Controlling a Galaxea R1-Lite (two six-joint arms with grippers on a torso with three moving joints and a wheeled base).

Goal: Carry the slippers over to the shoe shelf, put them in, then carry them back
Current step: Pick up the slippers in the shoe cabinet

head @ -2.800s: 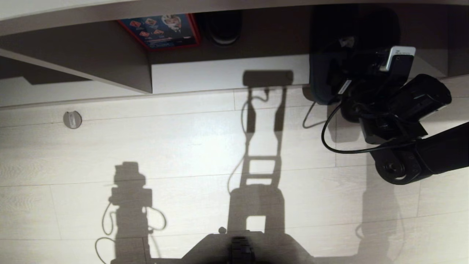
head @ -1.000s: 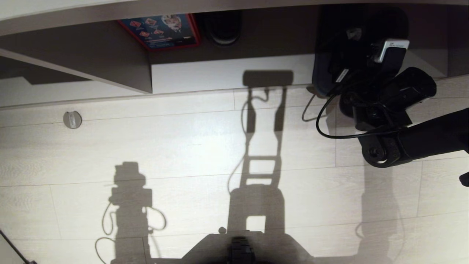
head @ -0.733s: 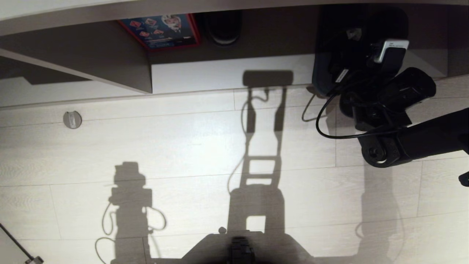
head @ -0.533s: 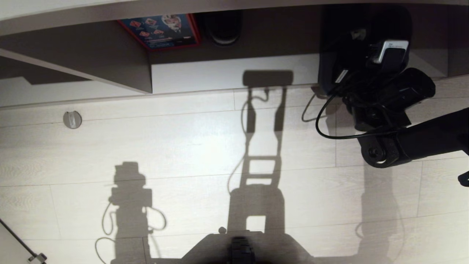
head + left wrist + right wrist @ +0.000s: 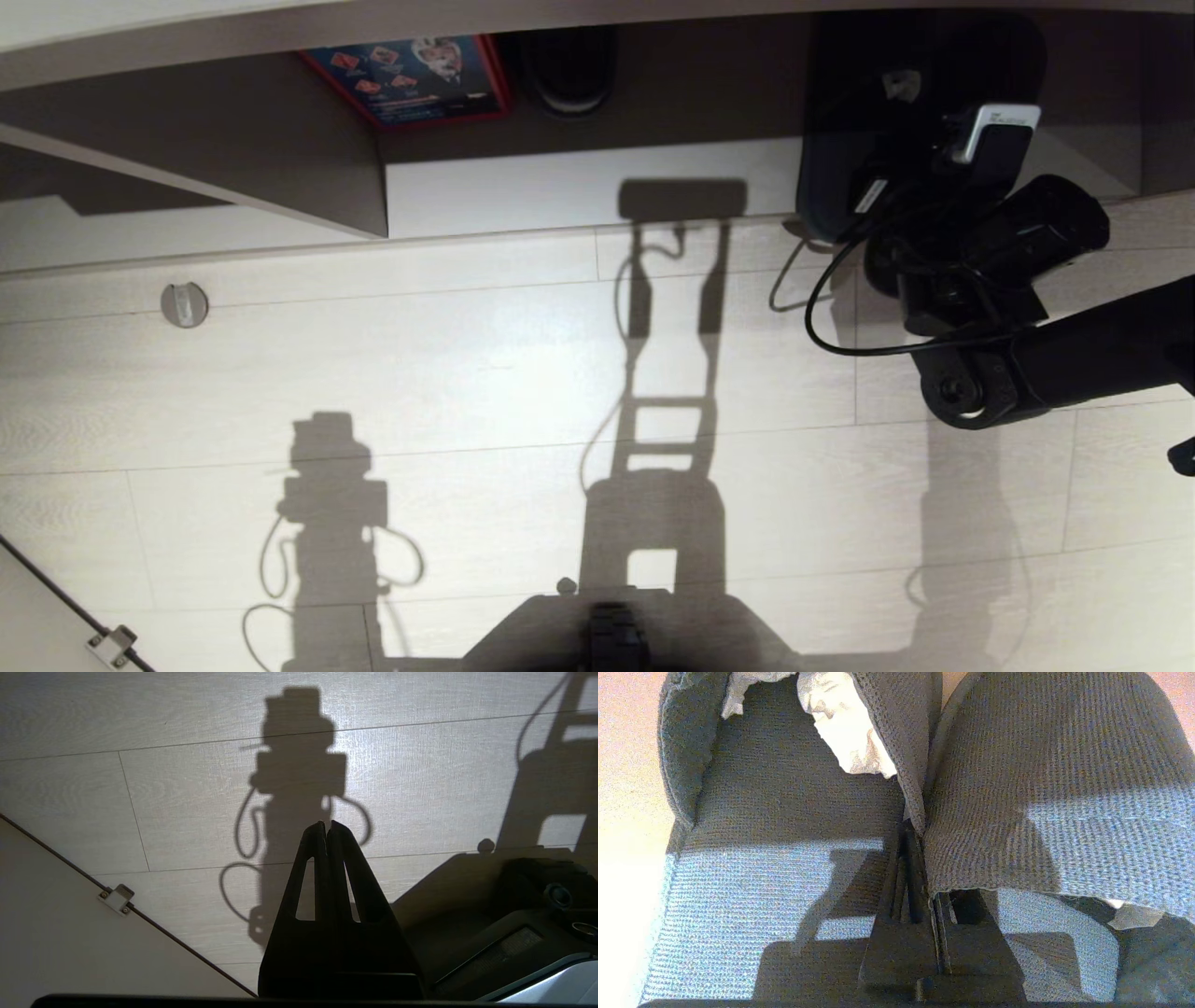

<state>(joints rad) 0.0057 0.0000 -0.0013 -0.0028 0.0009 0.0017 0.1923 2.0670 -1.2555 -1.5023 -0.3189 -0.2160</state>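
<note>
Your right tool [image 5: 920,858] is clamped on the inner edges of the slippers [image 5: 784,826] (blue-grey knit, lying side by side), pinching both together at the mouth of the shoe shelf [image 5: 579,191]. Your left tool [image 5: 327,828] hangs over the pale floor [image 5: 467,355], its fingers pressed together, empty.
</note>
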